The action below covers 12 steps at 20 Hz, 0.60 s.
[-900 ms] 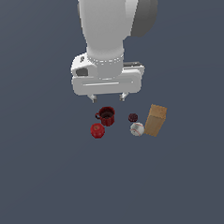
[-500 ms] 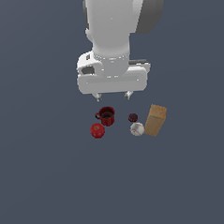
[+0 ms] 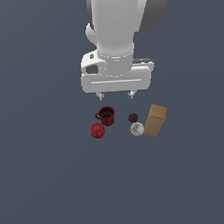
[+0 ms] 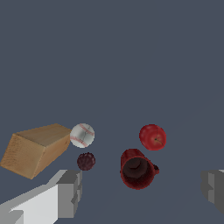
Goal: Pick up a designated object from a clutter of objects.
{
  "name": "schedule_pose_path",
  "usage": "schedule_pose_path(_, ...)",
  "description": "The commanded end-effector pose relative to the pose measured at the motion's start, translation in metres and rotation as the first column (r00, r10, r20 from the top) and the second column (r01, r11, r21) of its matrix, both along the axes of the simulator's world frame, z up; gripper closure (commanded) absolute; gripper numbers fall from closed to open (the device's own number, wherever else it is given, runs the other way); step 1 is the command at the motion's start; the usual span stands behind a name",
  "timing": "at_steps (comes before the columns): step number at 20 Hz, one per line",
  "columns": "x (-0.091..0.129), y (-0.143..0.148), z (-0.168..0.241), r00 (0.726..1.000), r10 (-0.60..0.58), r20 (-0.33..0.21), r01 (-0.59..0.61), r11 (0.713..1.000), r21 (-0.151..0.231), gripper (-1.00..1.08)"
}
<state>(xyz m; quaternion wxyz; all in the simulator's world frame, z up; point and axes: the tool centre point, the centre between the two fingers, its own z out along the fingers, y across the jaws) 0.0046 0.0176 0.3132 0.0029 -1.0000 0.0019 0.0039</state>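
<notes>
The designated object, a small dark maroon lump (image 3: 133, 117) (image 4: 86, 161), lies on the grey floor between the red mug (image 3: 106, 116) (image 4: 138, 169) and the tan box (image 3: 155, 120) (image 4: 35, 147), just behind the white ball (image 3: 137, 129) (image 4: 82, 135). A red apple-like ball (image 3: 97, 130) (image 4: 152, 137) sits in front of the mug. My gripper (image 3: 115, 95) (image 4: 142, 188) hovers open above and behind the clutter, holding nothing. In the wrist view one fingertip (image 4: 70, 192) is close beside the lump, the other (image 4: 213, 189) far on the mug's other side.
The clutter sits close together on a flat dark grey surface. The box stands tilted at the exterior view's right of the lump, and the mug's handle points to the exterior view's left.
The arm has shifted toward the exterior view's right and moved slightly away from the clutter. The gripper stays open and the objects have not moved.
</notes>
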Motion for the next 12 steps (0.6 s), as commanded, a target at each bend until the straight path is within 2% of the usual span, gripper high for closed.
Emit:
schedule_pose_path(1,0.000,0.001,-0.003,1.000,-0.014,0.000,0.014,1.000,0.000,-0.92)
schedule_pose_path(12,-0.004,0.014,-0.032,0.987,-0.161,0.001,0.161,0.987,-0.007,-0.92)
